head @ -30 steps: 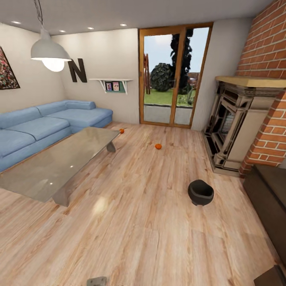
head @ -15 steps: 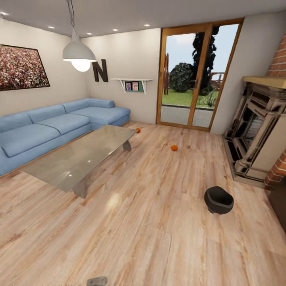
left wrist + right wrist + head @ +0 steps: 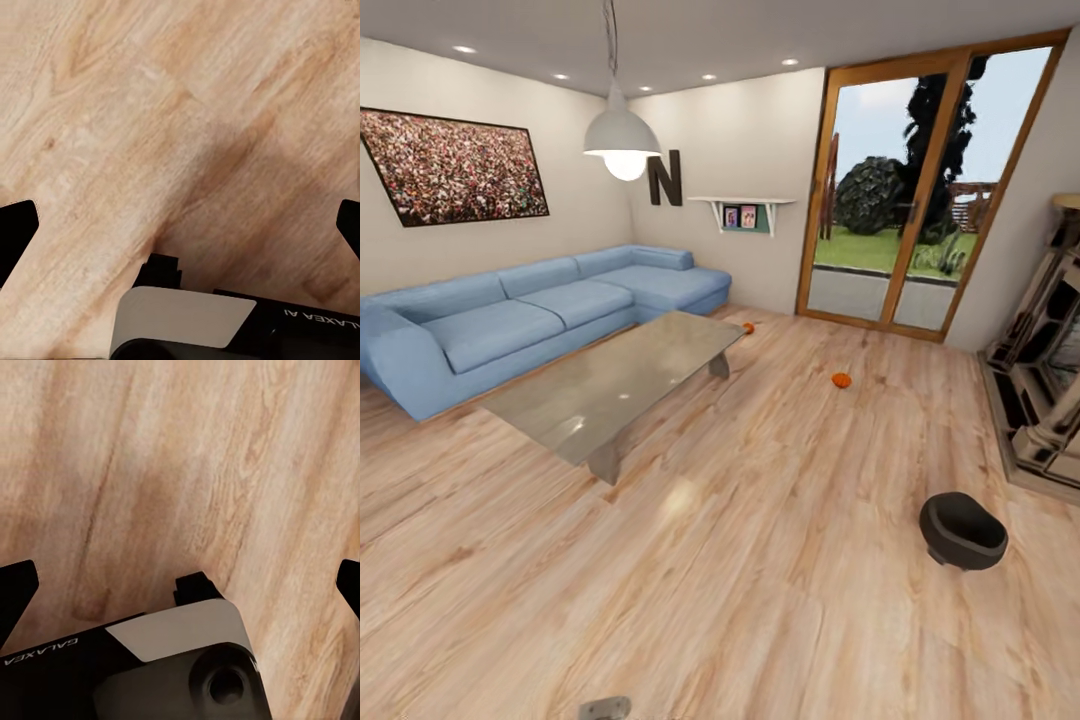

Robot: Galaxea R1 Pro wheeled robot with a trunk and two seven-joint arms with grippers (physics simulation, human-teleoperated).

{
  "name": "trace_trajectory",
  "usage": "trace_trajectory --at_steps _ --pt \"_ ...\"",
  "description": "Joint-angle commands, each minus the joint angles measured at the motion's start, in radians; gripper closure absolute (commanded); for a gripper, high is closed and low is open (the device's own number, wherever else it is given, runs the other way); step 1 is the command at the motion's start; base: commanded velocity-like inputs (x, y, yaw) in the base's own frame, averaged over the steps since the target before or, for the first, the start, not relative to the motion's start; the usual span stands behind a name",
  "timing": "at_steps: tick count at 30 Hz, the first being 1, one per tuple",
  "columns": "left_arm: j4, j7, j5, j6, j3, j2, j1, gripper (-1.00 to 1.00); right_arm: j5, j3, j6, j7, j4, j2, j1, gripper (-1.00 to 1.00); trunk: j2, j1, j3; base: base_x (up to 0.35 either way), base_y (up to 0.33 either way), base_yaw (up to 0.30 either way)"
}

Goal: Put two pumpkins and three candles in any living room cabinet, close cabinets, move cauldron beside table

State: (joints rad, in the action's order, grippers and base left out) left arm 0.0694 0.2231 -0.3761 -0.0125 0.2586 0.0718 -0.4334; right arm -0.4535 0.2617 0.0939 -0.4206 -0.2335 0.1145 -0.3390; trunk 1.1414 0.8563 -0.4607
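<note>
Left tool (image 3: 180, 225): black fingertips at the two edges of the wrist view, spread wide, nothing between, pale wood floor (image 3: 150, 112) beneath. Right tool (image 3: 180, 585): same, tips wide apart and empty over plank flooring.

Pumpkins, two: small, round, orange, on the bare floor. Nearer pumpkin (image 3: 841, 380) out in the open between the glass tabletop (image 3: 620, 385) and the patio door (image 3: 920, 190); farther pumpkin (image 3: 748, 328) just beside the tabletop's far end, near the blue sofa (image 3: 530, 320). Ribbing too small to make out. Likely light, rigid and prone to rolling; best taken across the widest part from above.

Cauldron (image 3: 962, 530): black, bulbous, open-mouthed, matte, standing on the floor well apart from the tabletop, near the fireplace surround (image 3: 1045, 400). Probably heavier and stiff; rim the likely hold, or a push along the floor.

Surroundings: smooth reflective glass slab on grey angled legs; soft upholstered sofa; white dome pendant lamp (image 3: 622, 135); framed picture (image 3: 455, 165); letter N (image 3: 665, 178) on the wall.
</note>
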Motion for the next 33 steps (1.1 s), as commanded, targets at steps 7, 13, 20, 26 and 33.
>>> trace_trajectory --at_steps 7,13,20,26,33 --pt "0.0 0.004 -0.009 -0.001 0.009 0.0 -0.001 -1.0 -0.004 0.008 0.007 -0.008 -0.003 -0.001 0.0 -1.0 0.001 0.0 -0.001 0.0 0.0 0.291" --pt "0.0 0.004 -0.009 -0.001 0.008 0.0 -0.001 -1.0 -0.004 0.008 0.006 -0.009 -0.003 -0.001 0.0 -1.0 0.001 0.0 -0.001 0.0 0.0 0.291" --pt "0.0 0.004 -0.009 -0.001 0.007 -0.005 -0.001 -1.0 -0.004 0.008 0.006 -0.009 -0.003 -0.001 0.0 -1.0 0.001 0.0 -0.001 0.0 0.0 0.291" --pt "0.0 0.004 -0.015 -0.001 0.006 -0.007 -0.001 -1.0 -0.004 0.009 0.002 -0.009 -0.003 -0.001 0.0 -1.0 0.001 0.0 -0.001 0.0 0.0 0.291" --pt "0.0 0.005 -0.02 -0.001 0.001 -0.007 -0.001 -1.0 -0.003 0.01 -0.001 -0.009 -0.003 -0.002 0.0 -1.0 0.001 0.0 -0.004 0.0 0.0 0.291"
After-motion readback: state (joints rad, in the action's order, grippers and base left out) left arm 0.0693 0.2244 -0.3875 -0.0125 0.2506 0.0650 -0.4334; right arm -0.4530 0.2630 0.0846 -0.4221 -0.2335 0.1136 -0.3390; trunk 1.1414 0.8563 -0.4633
